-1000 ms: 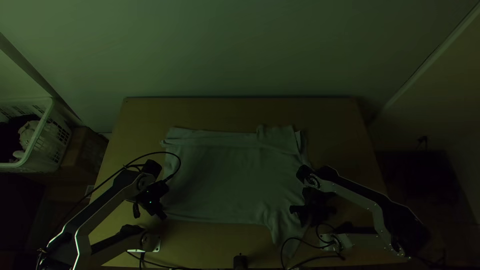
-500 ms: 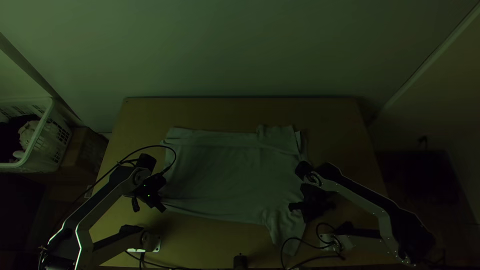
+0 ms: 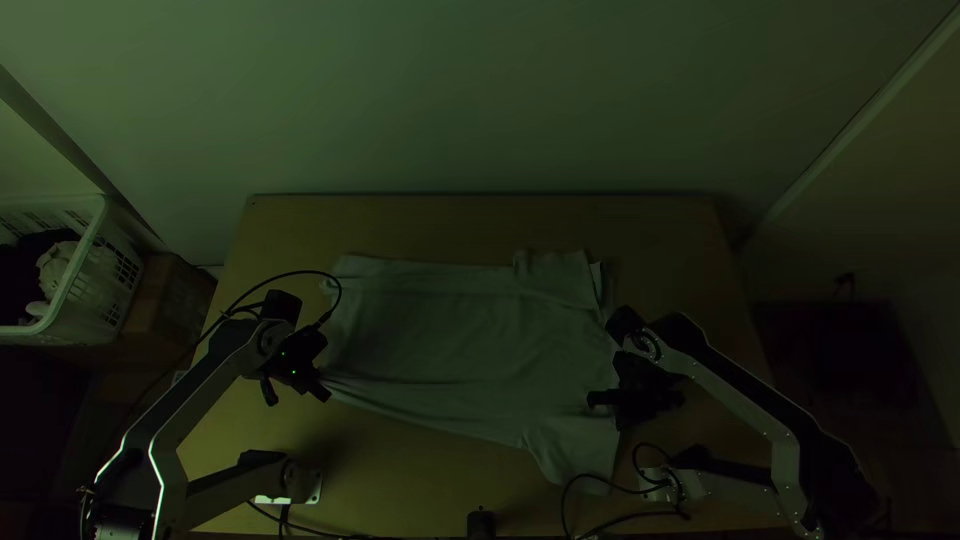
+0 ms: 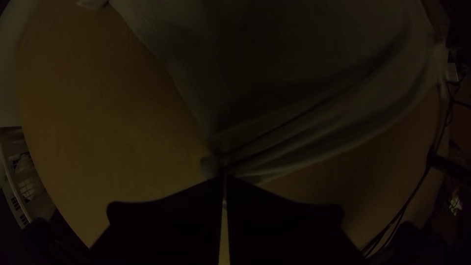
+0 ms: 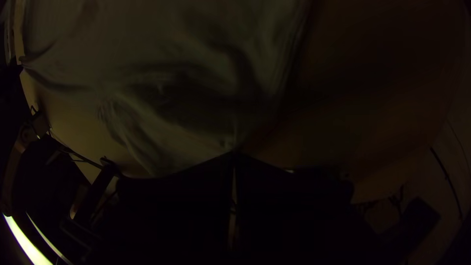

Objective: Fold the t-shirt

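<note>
The T-shirt (image 3: pixel 460 340) lies spread across the middle of the desk (image 3: pixel 480 225), a sleeve extending toward the near edge. At its near left corner, the left gripper (image 3: pixel 320 388) has its fingers pinched on the cloth, which creases away from them. Toward the desk's right edge, the right gripper (image 3: pixel 622 405) holds the T-shirt's edge between closed fingers.

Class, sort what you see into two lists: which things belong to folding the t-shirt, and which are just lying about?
Part of the job:
- t-shirt, spread out, partly creased
- left gripper, pinching its edge
- right gripper, also pinching it
- table, under the t-shirt

Lying about:
- basket
- cloth inside it
- brown box beside it
</note>
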You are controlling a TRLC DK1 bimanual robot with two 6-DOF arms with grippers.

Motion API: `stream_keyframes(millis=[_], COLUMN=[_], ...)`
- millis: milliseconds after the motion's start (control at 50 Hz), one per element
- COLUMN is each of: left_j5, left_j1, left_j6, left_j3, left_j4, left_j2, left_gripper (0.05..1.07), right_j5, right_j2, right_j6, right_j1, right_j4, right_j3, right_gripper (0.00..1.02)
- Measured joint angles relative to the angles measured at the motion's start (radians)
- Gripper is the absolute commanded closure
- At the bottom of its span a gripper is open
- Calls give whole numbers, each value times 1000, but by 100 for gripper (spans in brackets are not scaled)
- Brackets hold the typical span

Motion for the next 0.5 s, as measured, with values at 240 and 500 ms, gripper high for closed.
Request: stream_keyframes(millis=[240,500], left_j5=[6,6], left_j1=[8,18], left_j6=[0,0], left_j3=[77,195], left_j4=[10,10], left_j2=[35,77], left_gripper=[104,104], right_j5=[14,44], right_j2=[8,61], right_j6=[-39,-61], right_j1=[-71,-113], right_j4=[-1,7], right_j3=[77,175], right_gripper=[100,100])
